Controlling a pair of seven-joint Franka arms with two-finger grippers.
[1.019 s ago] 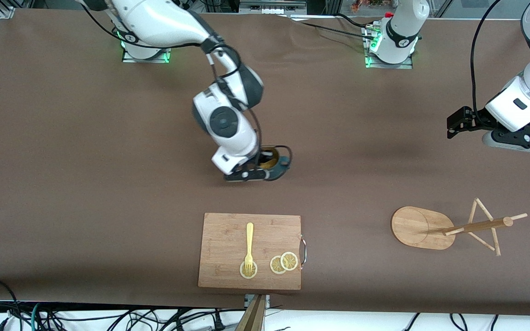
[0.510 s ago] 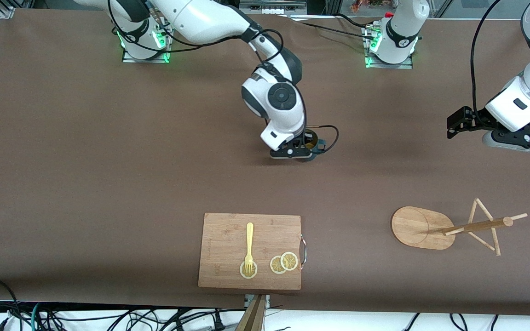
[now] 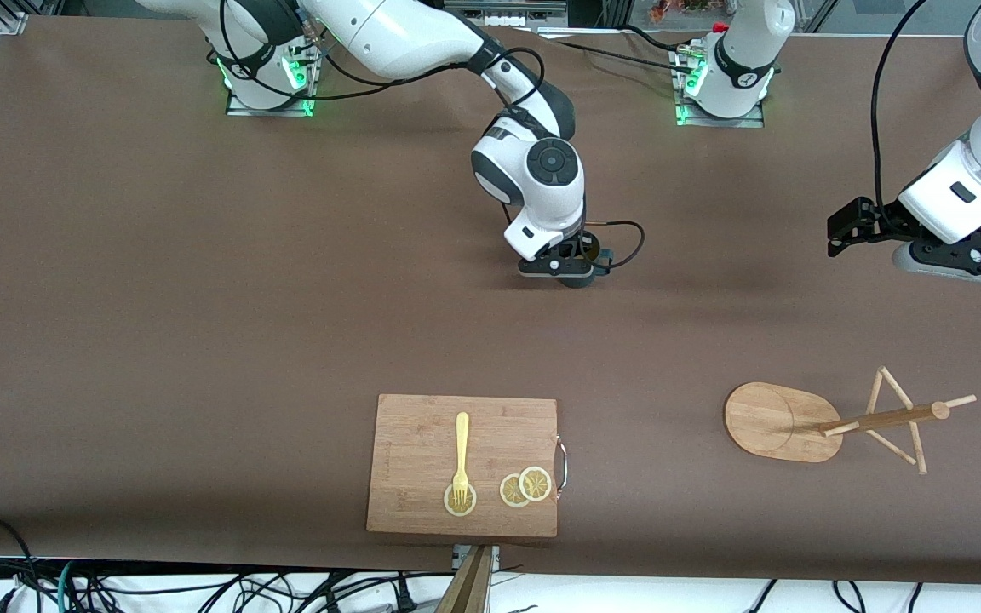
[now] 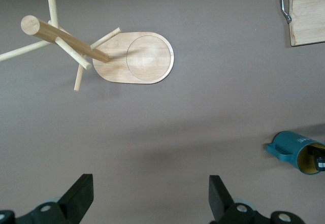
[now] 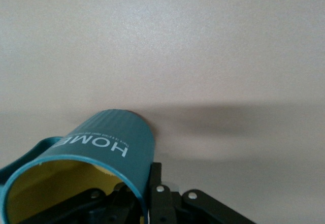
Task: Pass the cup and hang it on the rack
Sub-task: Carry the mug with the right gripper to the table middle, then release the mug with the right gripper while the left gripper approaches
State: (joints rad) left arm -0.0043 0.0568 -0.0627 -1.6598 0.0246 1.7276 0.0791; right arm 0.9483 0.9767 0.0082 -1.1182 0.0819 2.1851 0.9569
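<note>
1. The right arm reaches from its base at the upper left of the front view, bends at the elbow and drops its wrist near the centre of the table.
2. The right hand points downward with its fingers pinching the rim of the cup; one finger sits inside the mouth, the other against the outer wall.
3. In the right wrist view the cup fills the lower left of the frame: teal ribbed wall, white lettering, yellow interior, its base against the brown table.
4. In the front view the cup shows only partly under the wrist, just above centre frame.
5. The left arm waits at the right edge of the front view, its wrist bent so the left hand points straight down at the table.
6. The left hand is spread wide and holds nothing; its two fingers show at the bottom of the left wrist view.
7. The rack stands at the lower right of the front view, well apart from the cup.
8. A cutting board lies at lower centre, carrying a yellow fork and lemon slices.
</note>
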